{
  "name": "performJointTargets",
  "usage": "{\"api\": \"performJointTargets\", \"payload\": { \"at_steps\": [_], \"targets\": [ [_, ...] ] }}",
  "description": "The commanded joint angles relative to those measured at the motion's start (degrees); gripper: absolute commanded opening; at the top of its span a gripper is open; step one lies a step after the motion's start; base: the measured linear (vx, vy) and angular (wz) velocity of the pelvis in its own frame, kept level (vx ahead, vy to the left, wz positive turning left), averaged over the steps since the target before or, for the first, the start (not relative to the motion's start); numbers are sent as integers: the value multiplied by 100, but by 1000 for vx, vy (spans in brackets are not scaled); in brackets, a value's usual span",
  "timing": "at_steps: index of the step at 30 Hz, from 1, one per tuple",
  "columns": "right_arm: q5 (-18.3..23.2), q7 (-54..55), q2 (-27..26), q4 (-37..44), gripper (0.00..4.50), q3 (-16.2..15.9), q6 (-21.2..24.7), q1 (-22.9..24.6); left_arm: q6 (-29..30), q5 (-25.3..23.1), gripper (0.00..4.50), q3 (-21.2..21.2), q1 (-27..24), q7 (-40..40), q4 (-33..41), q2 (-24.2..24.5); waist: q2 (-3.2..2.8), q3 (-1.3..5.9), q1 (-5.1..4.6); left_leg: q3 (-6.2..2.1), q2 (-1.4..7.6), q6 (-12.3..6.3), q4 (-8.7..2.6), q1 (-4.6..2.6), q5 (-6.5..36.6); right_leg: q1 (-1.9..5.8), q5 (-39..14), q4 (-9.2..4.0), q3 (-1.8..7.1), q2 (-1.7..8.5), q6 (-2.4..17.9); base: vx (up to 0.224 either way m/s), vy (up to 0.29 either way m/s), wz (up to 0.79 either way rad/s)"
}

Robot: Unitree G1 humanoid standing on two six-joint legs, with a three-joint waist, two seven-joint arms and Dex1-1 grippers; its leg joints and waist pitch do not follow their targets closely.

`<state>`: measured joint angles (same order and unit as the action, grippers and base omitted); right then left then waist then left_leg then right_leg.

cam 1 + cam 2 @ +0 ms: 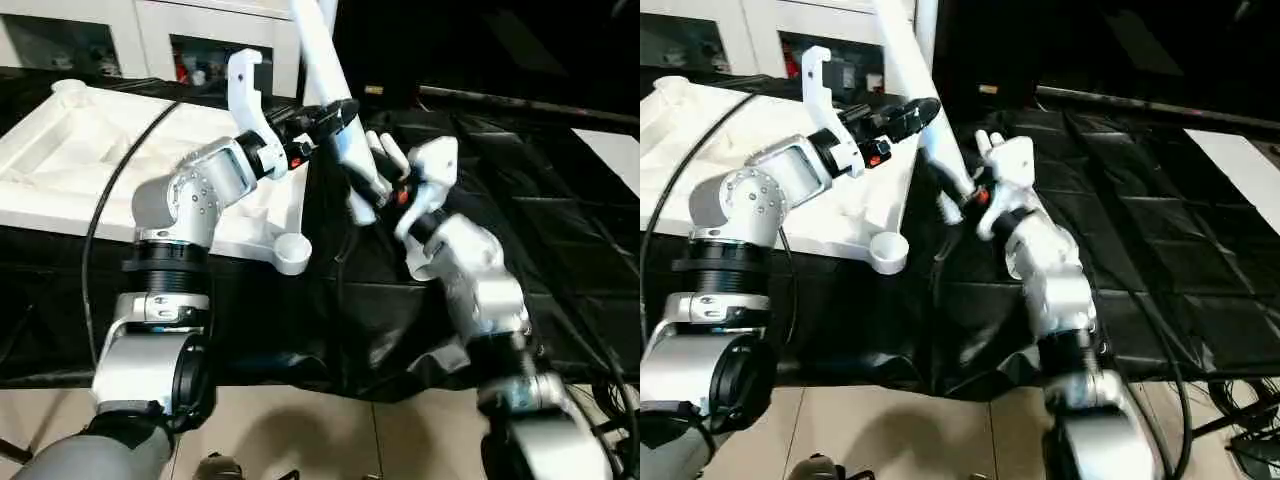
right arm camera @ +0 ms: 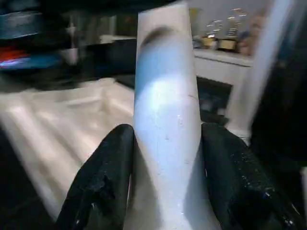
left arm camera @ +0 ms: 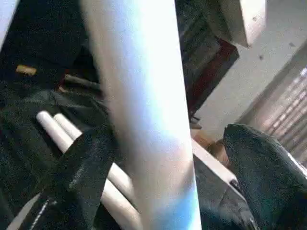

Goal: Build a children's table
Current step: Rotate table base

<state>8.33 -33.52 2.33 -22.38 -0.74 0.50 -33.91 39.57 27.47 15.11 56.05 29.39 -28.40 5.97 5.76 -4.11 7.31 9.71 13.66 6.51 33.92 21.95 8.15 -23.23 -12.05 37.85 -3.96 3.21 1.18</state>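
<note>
Right gripper (image 2: 165,158) clamps long white tubular leg (image 1: 322,60); left gripper (image 3: 168,172) wide open around it.

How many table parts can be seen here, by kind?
Tabletop: 1, lying ribbed side up on the black cloth
Leg held in the right gripper: 1
Spare legs lying on the cloth: 2
Leg standing at the tabletop's far corner: 1
Total: 5 parts

no readable text, label, brand, number or sign appears anywhere in these views. the items behind the cabinet (image 1: 120,40) glass are too blurred to read.
</note>
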Motion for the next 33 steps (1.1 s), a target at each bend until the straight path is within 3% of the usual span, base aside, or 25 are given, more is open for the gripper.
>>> {"api": "performJointTargets", "payload": {
  "at_steps": [1, 5, 6, 11, 14, 15, 21, 26, 31, 33],
  "targets": [
    [-186, 66, 39, 267, 184, -123, -39, 2, -59, 84, 435, 47, 153, -212, -128, -91, -183, 488, 19, 20, -69, 122, -327, -119, 1087, 372, -109, -473, 259, 369, 1048, 0, 0, 0],
    [-593, 395, 67, 208, 184, -386, -35, -67, 47, 236, 440, 359, 225, -589, -236, -156, -156, 477, 63, 26, -65, 152, -326, -126, 1048, 368, -85, -465, 270, 381, 1023, 0, 0, 0],
    [-593, 395, 67, 208, 184, -386, -35, -67, 47, 236, 414, 359, 225, -589, -236, -156, -163, 478, 70, 24, -64, 155, -328, -128, 1044, 366, -72, -459, 269, 382, 1023, 0, 0, 0],
    [-903, 993, -22, 106, 184, -416, -23, -214, 101, 317, 387, 738, 257, -1329, -360, -244, -150, 468, 84, 21, -62, 212, -337, -135, 1120, 354, -134, -459, 270, 376, 928, 0, 0, 0],
    [-936, 1068, -72, 117, 184, -461, 16, -218, 64, 304, 360, 797, 253, -1506, -409, -256, -158, 473, 82, 19, -67, 210, -338, -126, 1098, 357, -138, -465, 272, 378, 854, 0, 0, 0],
    [-1018, 1167, -116, 99, 184, -519, 12, -243, 23, 281, 360, 794, 248, -1571, -423, -256, -130, 475, 81, 20, -66, 205, -337, -122, 1077, 359, -99, -464, 271, 379, 849, 0, 0, 0],
    [-1068, 1263, -175, 9, 184, -588, -3, -345, -93, 304, 304, 789, 223, -1561, -426, -300, -176, 479, 73, 18, -68, 195, -339, -130, 1004, 359, 105, -443, 273, 374, 860, 0, 0, 0],
    [-1079, 1323, -180, 7, 184, -586, 8, -367, -65, 301, 279, 760, 203, -1617, -370, -329, -153, 482, 67, 20, -57, 220, -349, -137, 1043, 372, 156, -448, 267, 378, 885, 0, 0, 0],
    [-1132, 1382, -139, -10, 184, -624, -2, -378, -70, 385, 242, 845, 213, -1739, -411, -344, -167, 478, 61, 23, -59, 221, -351, -144, 1025, 363, 168, -452, 268, 379, 892, 0, 0, 0],
    [-1219, 1436, -109, -72, 184, -654, -100, -393, -101, 407, 205, 861, 214, -1717, -423, -337, -151, 477, 63, 27, -61, 216, -351, -140, 1047, 368, 124, -458, 270, 380, 881, 0, 0, 0]
  ]
}}
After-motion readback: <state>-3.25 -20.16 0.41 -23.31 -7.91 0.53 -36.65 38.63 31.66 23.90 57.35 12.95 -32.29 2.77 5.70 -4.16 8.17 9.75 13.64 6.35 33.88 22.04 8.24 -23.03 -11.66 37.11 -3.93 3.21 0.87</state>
